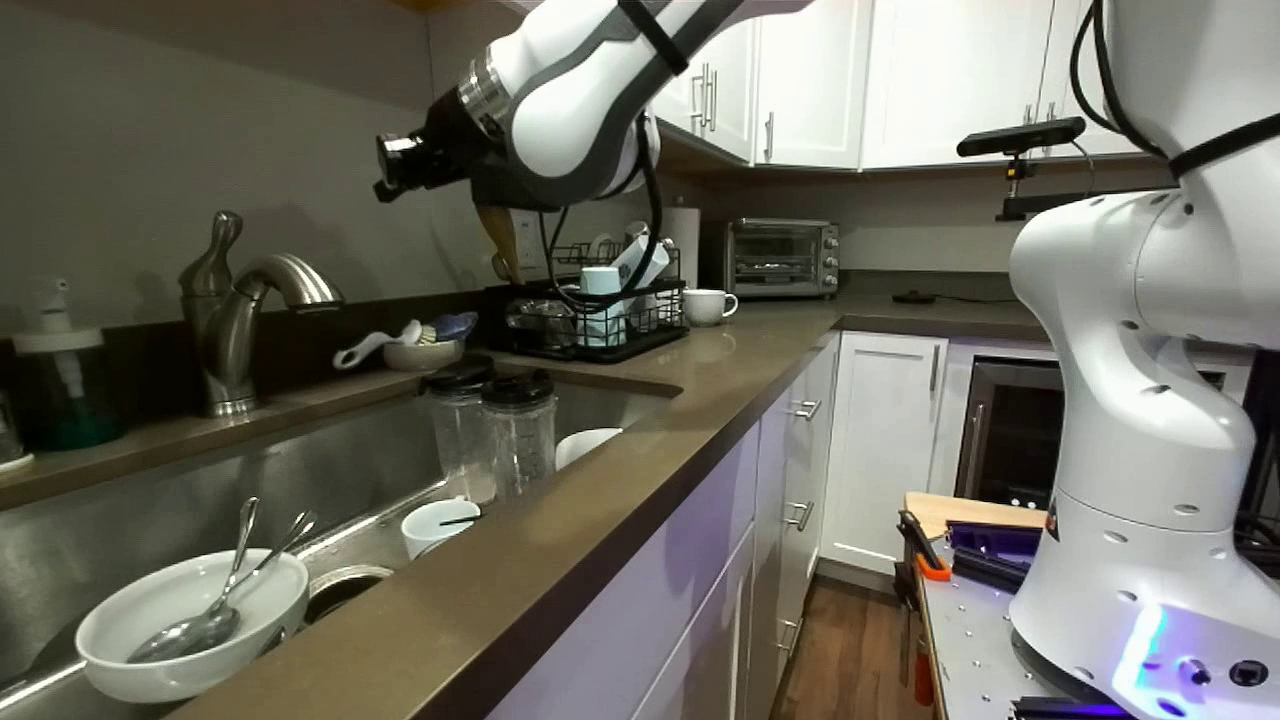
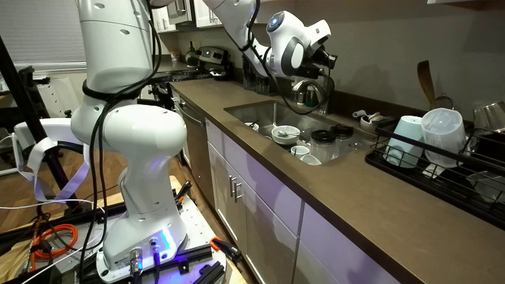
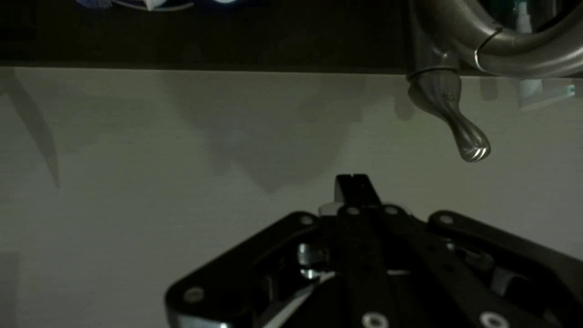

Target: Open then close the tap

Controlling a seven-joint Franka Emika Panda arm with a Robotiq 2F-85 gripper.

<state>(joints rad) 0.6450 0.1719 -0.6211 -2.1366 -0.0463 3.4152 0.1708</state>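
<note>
Place: a kitchen
Sink (image 1: 330,470): metal, holding a white bowl (image 1: 150,680) and spoons (image 1: 207,627)
Tap (image 1: 228,345): beside the sink
Dish rack (image 1: 600,354): black, loaded with cups (image 1: 602,283)
Toaster oven (image 1: 775,258): on the brown surface (image 1: 600,490)
Cabinets (image 1: 945,80): white, above and below

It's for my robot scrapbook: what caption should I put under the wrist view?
A shut gripper points toward the grey wall, the tap off to one side.
</note>
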